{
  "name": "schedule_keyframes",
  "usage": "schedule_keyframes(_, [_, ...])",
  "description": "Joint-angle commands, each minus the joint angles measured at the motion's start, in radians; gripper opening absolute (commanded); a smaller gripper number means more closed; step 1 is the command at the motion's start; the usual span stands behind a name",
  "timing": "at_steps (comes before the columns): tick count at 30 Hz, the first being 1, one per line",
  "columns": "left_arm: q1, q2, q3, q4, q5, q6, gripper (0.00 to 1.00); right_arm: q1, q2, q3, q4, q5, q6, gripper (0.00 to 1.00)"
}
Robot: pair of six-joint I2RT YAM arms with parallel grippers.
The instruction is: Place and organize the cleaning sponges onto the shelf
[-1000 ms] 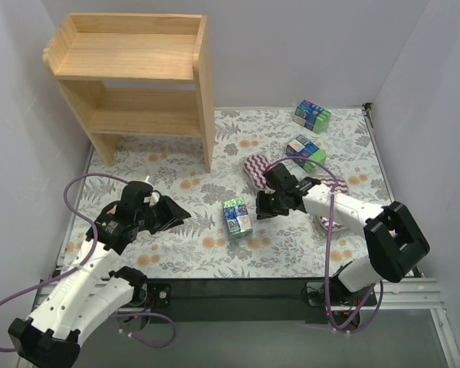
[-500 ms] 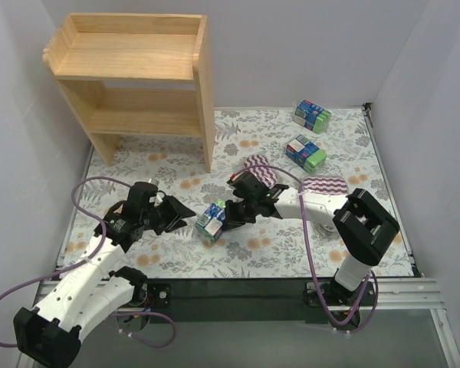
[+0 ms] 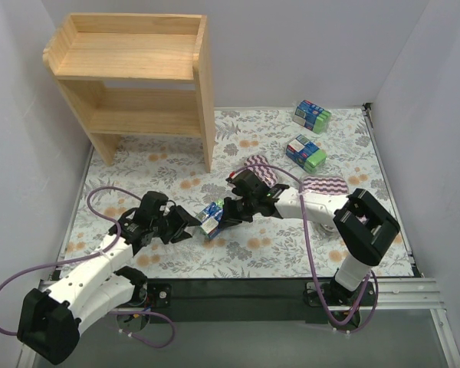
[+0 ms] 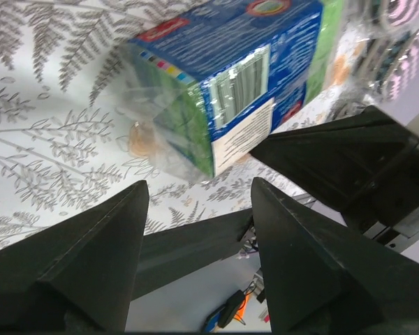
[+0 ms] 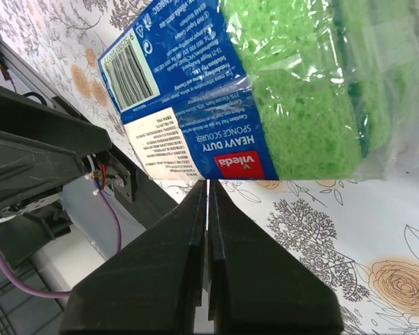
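Note:
A blue-and-green sponge pack (image 3: 211,217) lies tilted on the floral mat between my two grippers. It fills the top of the left wrist view (image 4: 230,77) and of the right wrist view (image 5: 265,91). My left gripper (image 3: 189,225) is open, and the pack sits just beyond its fingertips (image 4: 136,192). My right gripper (image 3: 225,215) is shut, with its tips pressed against the pack's lower edge (image 5: 208,183). Two more blue-and-green packs (image 3: 312,115) (image 3: 306,152) lie at the far right. Two purple zigzag pads (image 3: 259,169) (image 3: 326,185) lie near my right arm. The wooden shelf (image 3: 130,77) stands at the back left with nothing on it.
The shelf's right side panel (image 3: 207,115) reaches down to the mat near the middle. White walls close in the left, back and right. A black rail (image 3: 238,287) runs along the near edge by the arm bases.
My right gripper swept left and the blue-and-green pack moved left with it, ending tilted. My left gripper advanced right to meet the pack.

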Motion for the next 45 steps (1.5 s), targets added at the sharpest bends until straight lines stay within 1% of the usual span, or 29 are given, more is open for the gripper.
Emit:
schedule_keyframes(1, [-0.013, 0.011, 0.003, 0.102, -0.030, -0.048, 0.54, 0.000, -0.051, 0.008, 0.027, -0.009, 0.015, 0.01])
schedule_keyframes(5, [-0.033, 0.057, 0.006, 0.143, -0.058, -0.062, 0.54, -0.001, -0.082, -0.026, 0.025, -0.008, 0.017, 0.01])
schedule_keyframes(8, [-0.056, 0.140, 0.001, 0.165, -0.056, -0.059, 0.52, -0.001, -0.088, -0.036, 0.027, -0.014, 0.017, 0.01])
schedule_keyframes(12, [-0.105, 0.165, -0.012, 0.177, -0.094, -0.089, 0.51, -0.001, -0.115, -0.050, 0.024, -0.015, 0.020, 0.01])
schedule_keyframes(16, [-0.112, 0.160, -0.057, 0.232, -0.121, -0.109, 0.41, -0.001, -0.163, -0.082, 0.020, -0.012, 0.025, 0.01])
schedule_keyframes(17, [-0.112, 0.163, -0.068, 0.238, -0.124, -0.108, 0.32, 0.000, -0.192, -0.091, 0.019, -0.009, 0.026, 0.01])
schedule_keyframes(19, [-0.112, 0.168, -0.074, 0.246, -0.139, -0.100, 0.21, -0.003, -0.226, -0.125, 0.008, -0.003, 0.029, 0.01])
schedule_keyframes(20, [-0.112, 0.169, -0.080, 0.245, -0.144, -0.097, 0.14, -0.001, -0.265, -0.136, 0.002, 0.000, 0.029, 0.01])
schedule_keyframes(23, [-0.112, 0.163, -0.097, 0.249, -0.156, -0.096, 0.06, -0.001, -0.350, -0.185, -0.021, 0.011, 0.034, 0.01])
schedule_keyframes(24, [-0.112, 0.159, -0.100, 0.248, -0.156, -0.096, 0.00, -0.001, -0.373, -0.194, -0.030, 0.012, 0.035, 0.01])
schedule_keyframes(27, [-0.112, 0.100, -0.086, 0.223, -0.162, -0.103, 0.00, -0.001, -0.456, -0.220, -0.076, 0.028, 0.038, 0.01])
schedule_keyframes(28, [-0.113, 0.074, -0.076, 0.177, -0.170, -0.105, 0.00, -0.001, -0.474, -0.228, -0.093, 0.032, 0.037, 0.01])
schedule_keyframes(29, [-0.113, 0.012, -0.060, 0.141, -0.203, -0.109, 0.00, -0.001, -0.512, -0.231, -0.117, 0.035, 0.037, 0.01])
schedule_keyframes(30, [-0.113, -0.019, -0.011, 0.055, -0.223, -0.113, 0.00, -0.001, -0.531, -0.233, -0.133, 0.041, 0.038, 0.01])
schedule_keyframes(31, [-0.113, -0.053, 0.013, 0.009, -0.251, -0.116, 0.00, -0.001, -0.568, -0.237, -0.144, 0.046, 0.037, 0.01])
schedule_keyframes(32, [-0.113, -0.114, 0.045, -0.039, -0.307, -0.123, 0.00, -0.001, -0.585, -0.239, -0.157, 0.051, 0.038, 0.01])
schedule_keyframes(33, [-0.113, -0.142, 0.103, -0.132, -0.335, -0.140, 0.00, -0.001, -0.602, -0.243, -0.180, 0.054, 0.040, 0.01])
schedule_keyframes(35, [-0.112, -0.203, 0.170, -0.209, -0.380, -0.151, 0.00, -0.001, -0.640, -0.243, -0.203, 0.061, 0.040, 0.01])
schedule_keyframes(36, [-0.112, -0.228, 0.240, -0.284, -0.422, -0.169, 0.00, -0.001, -0.660, -0.245, -0.222, 0.063, 0.038, 0.01])
schedule_keyframes(38, [-0.112, -0.239, 0.309, -0.344, -0.467, -0.179, 0.00, -0.003, -0.672, -0.242, -0.237, 0.065, 0.037, 0.01])
schedule_keyframes(39, [-0.112, -0.242, 0.352, -0.372, -0.513, -0.183, 0.00, -0.001, -0.678, -0.240, -0.243, 0.065, 0.035, 0.01])
schedule_keyframes(41, [-0.112, -0.239, 0.463, -0.435, -0.562, -0.183, 0.00, -0.003, -0.685, -0.234, -0.259, 0.066, 0.028, 0.01])
schedule_keyframes(42, [-0.113, -0.236, 0.496, -0.449, -0.587, -0.180, 0.00, -0.001, -0.683, -0.230, -0.262, 0.068, 0.023, 0.01])
schedule_keyframes(43, [-0.112, -0.228, 0.562, -0.459, -0.639, -0.163, 0.00, -0.001, -0.682, -0.227, -0.266, 0.068, 0.022, 0.01])
schedule_keyframes(45, [-0.112, -0.223, 0.609, -0.432, -0.689, -0.127, 0.00, -0.001, -0.679, -0.217, -0.266, 0.068, 0.017, 0.01])
